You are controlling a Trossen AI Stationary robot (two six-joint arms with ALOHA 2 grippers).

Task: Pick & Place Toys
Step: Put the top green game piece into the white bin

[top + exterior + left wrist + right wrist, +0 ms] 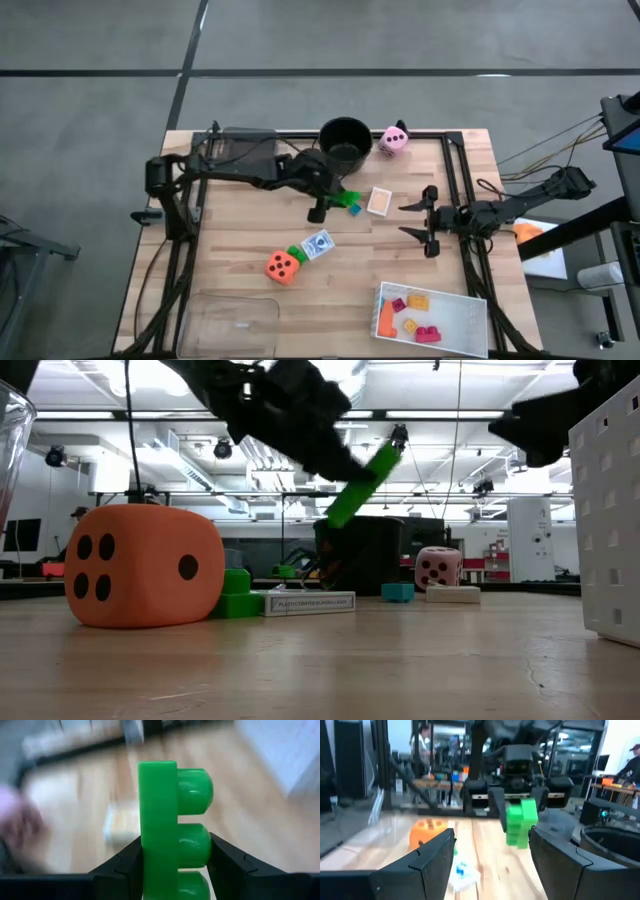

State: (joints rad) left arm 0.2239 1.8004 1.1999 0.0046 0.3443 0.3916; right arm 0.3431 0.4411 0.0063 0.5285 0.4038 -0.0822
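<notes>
A long green brick with round studs is lifted off the table, with my left gripper shut on it near the table's middle, just in front of the black bucket. In the low view the green brick slants in the air. My right gripper waits open at the right, pointing toward the left one. On the wood rest an orange die, a pink die, a small blue brick, a green brick and two cards. My left gripper pinches the green brick between its two fingers, one on the flat underside, the other against the studs. The brick's long end sticks out past the fingertips. It is lifted clear of the table and tilted.
A white tray at the near right holds several red, orange and pink bricks. A clear tray sits at the near left. A black frame runs along the table's far and side edges. Bare wood lies between the trays.
</notes>
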